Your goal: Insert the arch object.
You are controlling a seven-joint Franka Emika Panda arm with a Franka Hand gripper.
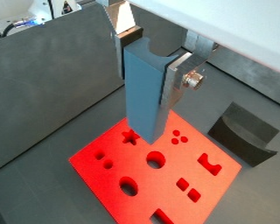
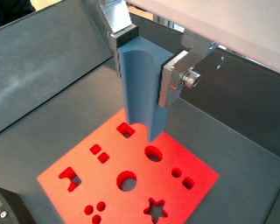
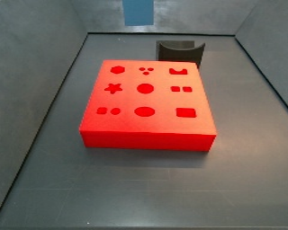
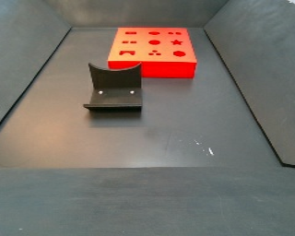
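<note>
My gripper (image 1: 154, 61) is shut on a tall blue-grey piece (image 1: 146, 92) with a semicircular notch in its upper end: the arch object, held upright between the silver fingers (image 1: 184, 77). Both wrist views show this grip (image 2: 149, 61). The piece (image 2: 143, 96) hangs above the flat red board (image 1: 119, 188), apart from it. In a side view only its blue lower end (image 3: 137, 11) shows, high above the board's far edge (image 3: 129, 101). The board's arch-shaped hole (image 3: 178, 71) lies at one corner, also seen in a wrist view (image 1: 209, 161).
The dark fixture (image 3: 179, 49) stands on the floor just beyond the board, and in front of the board (image 4: 157, 64) in a side view (image 4: 113, 88). Grey walls (image 3: 62, 63) ring the dark floor. The board has several other shaped holes, such as a star (image 3: 112, 88).
</note>
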